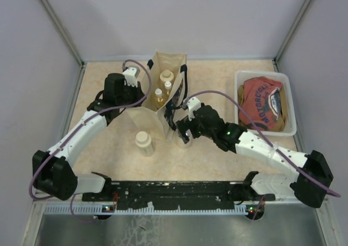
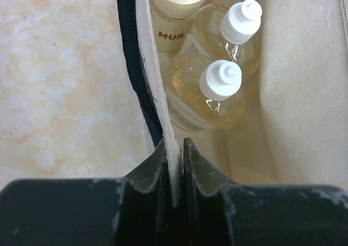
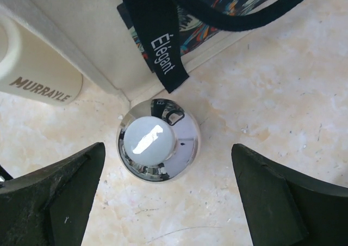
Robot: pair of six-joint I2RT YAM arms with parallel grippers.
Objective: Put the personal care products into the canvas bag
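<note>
The canvas bag (image 1: 171, 66) stands open mid-table. My left gripper (image 2: 174, 159) is shut on its near rim (image 2: 163, 121), holding the mouth open. Inside lie two amber bottles with white caps (image 2: 220, 82) (image 2: 242, 20) and a cream jar (image 2: 174, 12). A second cream jar (image 1: 143, 142) stands on the table left of the bag's front. The round silver bottle (image 3: 157, 140) with its white cap stands at the bag's front corner, under the dark tag (image 3: 160, 44). My right gripper (image 3: 168, 191) hangs open above it, a finger (image 3: 60, 191) on either side, not touching.
A white tub (image 1: 237, 93) holding a red shirt sits at the back right. The bag's dark strap (image 3: 228, 17) loops just beyond the round bottle. Grey walls close in the table on three sides.
</note>
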